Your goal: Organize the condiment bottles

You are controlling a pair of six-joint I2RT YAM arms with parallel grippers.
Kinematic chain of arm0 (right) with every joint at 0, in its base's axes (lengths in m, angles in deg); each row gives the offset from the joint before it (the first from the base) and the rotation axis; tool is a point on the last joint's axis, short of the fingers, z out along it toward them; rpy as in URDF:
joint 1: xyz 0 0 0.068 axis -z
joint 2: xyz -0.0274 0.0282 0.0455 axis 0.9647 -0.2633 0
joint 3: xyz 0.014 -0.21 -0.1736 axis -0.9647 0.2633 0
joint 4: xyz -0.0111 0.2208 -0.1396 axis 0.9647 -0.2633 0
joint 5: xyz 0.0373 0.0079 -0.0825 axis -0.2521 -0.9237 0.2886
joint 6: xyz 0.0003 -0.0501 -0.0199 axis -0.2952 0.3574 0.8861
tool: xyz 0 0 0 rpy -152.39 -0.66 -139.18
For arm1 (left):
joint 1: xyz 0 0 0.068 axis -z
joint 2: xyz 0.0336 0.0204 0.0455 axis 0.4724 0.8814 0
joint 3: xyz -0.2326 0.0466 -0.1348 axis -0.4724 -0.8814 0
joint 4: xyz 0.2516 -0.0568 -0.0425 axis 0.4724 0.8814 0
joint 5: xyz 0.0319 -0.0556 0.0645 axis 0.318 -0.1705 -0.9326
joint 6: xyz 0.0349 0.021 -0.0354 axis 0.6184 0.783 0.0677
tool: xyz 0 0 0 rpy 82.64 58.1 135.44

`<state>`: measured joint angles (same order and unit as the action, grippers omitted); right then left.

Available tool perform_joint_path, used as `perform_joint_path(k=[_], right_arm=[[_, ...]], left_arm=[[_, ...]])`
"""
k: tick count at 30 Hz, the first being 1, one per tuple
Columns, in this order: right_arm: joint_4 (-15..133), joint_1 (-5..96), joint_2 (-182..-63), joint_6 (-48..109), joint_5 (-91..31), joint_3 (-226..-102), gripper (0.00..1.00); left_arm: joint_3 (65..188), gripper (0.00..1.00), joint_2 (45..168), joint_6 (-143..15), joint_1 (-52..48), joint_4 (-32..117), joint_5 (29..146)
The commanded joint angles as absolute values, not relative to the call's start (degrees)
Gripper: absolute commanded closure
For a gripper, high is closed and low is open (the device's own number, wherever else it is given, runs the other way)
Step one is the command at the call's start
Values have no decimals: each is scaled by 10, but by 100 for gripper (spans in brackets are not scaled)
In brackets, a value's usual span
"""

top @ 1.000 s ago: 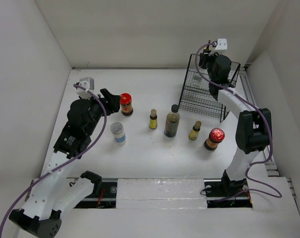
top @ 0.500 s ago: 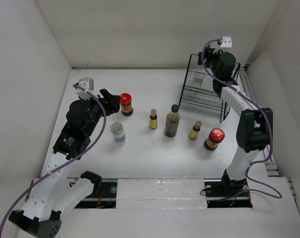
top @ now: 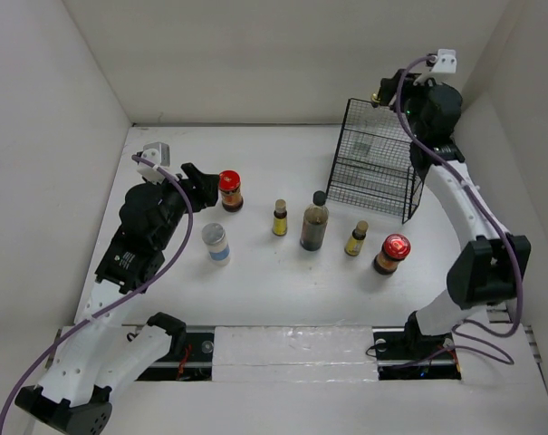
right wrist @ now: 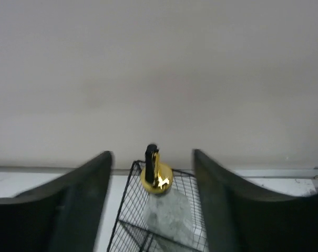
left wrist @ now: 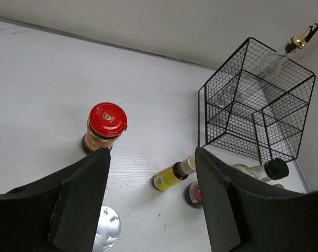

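Right wrist view first: the right pincer (right wrist: pixel 152 157) hangs with its fingers spread wide and nothing between them. Framed in the gap, farther off, is the clear bottle (right wrist: pixel 164 210) with its gold spout (right wrist: pixel 156 176) pointing up. It stands upright inside the basket (right wrist: pixel 126 231), close to the back wall. In the top view this pincer is raised over the basket's far edge, well apart from everything on the table (top: pixel 274 281).

The left pincer (left wrist: pixel 152 155) is apart too and grips nothing; it is high over the left side of the table. Just ahead of it stands a red-lidded jar (left wrist: pixel 106 126), upright, nearer the left finger than the right. In the top view the jar sits right at the fingertips, but the pincer is well above it. Nearer the arm bases and just beside the left arm is the shaker (top: pixel 216 243), of which the left wrist camera catches only the silvery top.

To the right of the shaker runs a loose row, each piece upright and clear of its neighbours: a yellow bottle (top: pixel 280 217), the dark bottle (top: pixel 315 222), a second yellow bottle (top: pixel 357 238) and a second jar (top: pixel 393 252). The basket stands behind the right end of this row, near the far right corner of the table.
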<state>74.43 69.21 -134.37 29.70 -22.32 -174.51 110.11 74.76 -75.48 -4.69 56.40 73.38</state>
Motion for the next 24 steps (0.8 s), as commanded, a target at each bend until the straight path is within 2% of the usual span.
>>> perform_joint_path(k=[1, 2, 3, 5, 6, 9, 10, 13, 14, 17, 20, 24], right_arm=[[748, 697, -1248, 276, -238, -1686, 39], [748, 697, -1226, 258, -253, -1660, 56], [748, 686, -1204, 248, -293, -1633, 84], [748, 668, -1144, 235, -330, -1549, 97], [743, 657, -1124, 235, -357, -1523, 100], [728, 617, -1051, 235, -409, -1434, 99], [718, 610, -1034, 242, -421, -1417, 83], [648, 586, -968, 261, -441, -1370, 46], [630, 580, -952, 268, -441, -1360, 31], [570, 560, -905, 284, -441, -1338, 20], [561, 542, -893, 289, -448, -1323, 17], [561, 489, -916, 311, -455, -1328, 14]], left_arm=[[1100, 39, 740, -753, -49, 537, 736], [1100, 39, 740, -753, -49, 537, 736], [1100, 42, 740, -753, -49, 537, 736], [1094, 48, 740, -753, -49, 537, 736], [1094, 51, 746, -753, -49, 537, 736], [1094, 61, 760, -753, -49, 543, 741], [1094, 63, 760, -753, -49, 543, 741], [1100, 64, 765, -753, -49, 543, 736], [1100, 64, 765, -753, -49, 543, 729], [1100, 58, 765, -758, -49, 543, 735], [1106, 53, 771, -758, -49, 537, 748], [1106, 50, 771, -758, -49, 537, 748]])
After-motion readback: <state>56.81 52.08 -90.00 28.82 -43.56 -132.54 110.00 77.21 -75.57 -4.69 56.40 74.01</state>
